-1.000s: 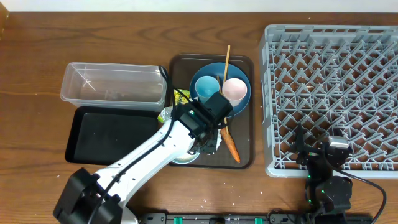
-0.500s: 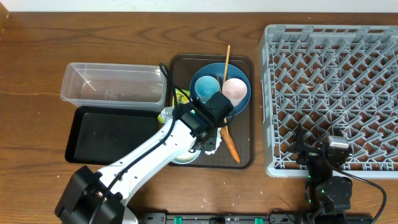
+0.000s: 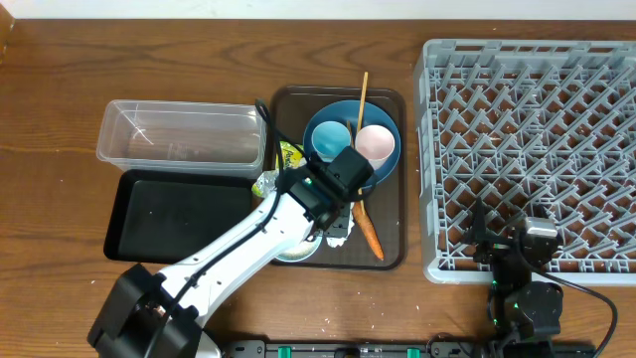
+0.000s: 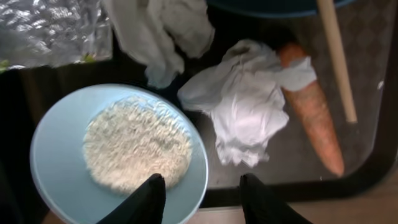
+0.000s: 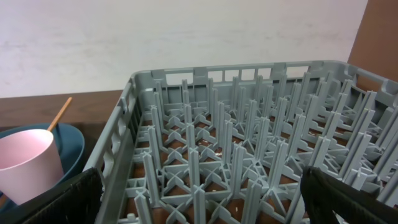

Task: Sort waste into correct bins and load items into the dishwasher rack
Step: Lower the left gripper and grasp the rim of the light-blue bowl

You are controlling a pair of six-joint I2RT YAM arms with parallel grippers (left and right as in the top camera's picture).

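Observation:
In the left wrist view, my left gripper (image 4: 202,190) is open and straddles the right rim of the small pale blue bowl (image 4: 56,149). One finger is over the loose white rice (image 4: 137,146), the other outside above the brown tray. Two crumpled white tissues (image 4: 245,109) lie next to the orange carrot (image 4: 317,118). A chopstick (image 4: 336,56) crosses beside it, and silver foil (image 4: 50,31) is at the top left. Overhead, the blue plate (image 3: 340,111) carries the light blue cup (image 3: 331,140) and the pinkish cup (image 3: 375,142). My right gripper (image 5: 205,186) hangs open over the grey dishwasher rack (image 3: 537,149).
The clear tub (image 3: 184,134) and the black tray (image 3: 179,214) sit left of the brown serving tray (image 3: 402,199). A yellow-green packet (image 3: 288,154) lies at that tray's left edge. My left arm covers the bowl and tissues from overhead.

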